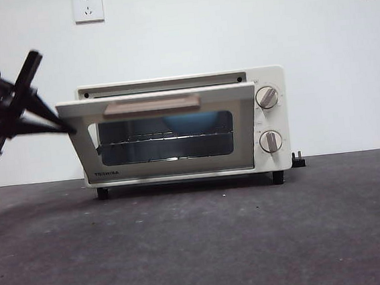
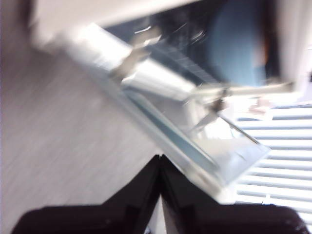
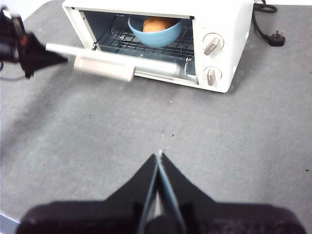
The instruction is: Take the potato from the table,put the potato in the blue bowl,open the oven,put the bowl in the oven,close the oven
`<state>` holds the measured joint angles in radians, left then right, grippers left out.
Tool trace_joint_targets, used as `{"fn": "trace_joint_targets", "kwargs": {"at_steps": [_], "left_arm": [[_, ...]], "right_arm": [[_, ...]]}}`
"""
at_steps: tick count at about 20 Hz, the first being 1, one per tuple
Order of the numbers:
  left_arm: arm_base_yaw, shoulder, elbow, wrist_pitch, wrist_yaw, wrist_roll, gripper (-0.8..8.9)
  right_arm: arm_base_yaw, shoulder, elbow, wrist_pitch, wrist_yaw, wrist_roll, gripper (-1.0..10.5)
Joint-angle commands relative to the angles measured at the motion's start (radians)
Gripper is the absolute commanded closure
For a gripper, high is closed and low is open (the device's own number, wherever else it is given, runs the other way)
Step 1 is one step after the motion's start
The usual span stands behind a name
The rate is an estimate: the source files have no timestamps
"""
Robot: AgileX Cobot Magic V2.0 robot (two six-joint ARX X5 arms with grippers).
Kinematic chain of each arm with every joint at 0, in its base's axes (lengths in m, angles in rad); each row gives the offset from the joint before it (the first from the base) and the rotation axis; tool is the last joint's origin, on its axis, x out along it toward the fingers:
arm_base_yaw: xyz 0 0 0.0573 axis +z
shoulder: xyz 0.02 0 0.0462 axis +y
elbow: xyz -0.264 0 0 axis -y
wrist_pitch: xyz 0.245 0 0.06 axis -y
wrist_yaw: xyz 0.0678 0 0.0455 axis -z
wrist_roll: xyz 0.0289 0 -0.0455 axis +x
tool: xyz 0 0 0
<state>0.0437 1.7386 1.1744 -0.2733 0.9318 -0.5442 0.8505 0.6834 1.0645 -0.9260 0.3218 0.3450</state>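
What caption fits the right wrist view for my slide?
Left gripper at the half-open oven door's edge; potato in blue bowl on the rack.

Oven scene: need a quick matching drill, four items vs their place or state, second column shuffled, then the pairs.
Column 1:
1. potato
2. blue bowl
3. oven door
4. left gripper

Column 2:
A. partly open, tilted
B. on the wire rack inside the oven
C. at the door's side edge, fingers shut
D. inside the bowl

Pairs: 1-D, 2-B, 3-A, 4-C
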Motion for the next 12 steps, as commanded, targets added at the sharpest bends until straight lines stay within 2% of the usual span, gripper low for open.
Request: {"fn": "trace_joint_targets", "kwargs": {"at_steps": [1, 4, 10, 12], "left_arm": [[-0.003, -0.007, 0.056, 0.014, -0.008, -0.014, 8.21], [-0.004, -0.007, 0.114, 0.027, -0.09, -0.015, 8.21], [-0.008, -0.007, 0.126, 0.114, -0.14, -0.03, 8.21], [-0.008, -0.007, 0.126, 0.116, -0.135, -0.029, 8.21]], "right_arm": [[0.0, 0.0, -0.005, 0.009, 0.0, 0.019, 9.6], [0.0, 0.0, -0.005, 0.009, 0.0, 0.022, 9.6], [0.0, 0.0, -0.005, 0.007, 0.04, 0.021, 9.6], [0.0, 0.0, -0.005, 0.0, 0.079, 0.022, 9.6]]}}
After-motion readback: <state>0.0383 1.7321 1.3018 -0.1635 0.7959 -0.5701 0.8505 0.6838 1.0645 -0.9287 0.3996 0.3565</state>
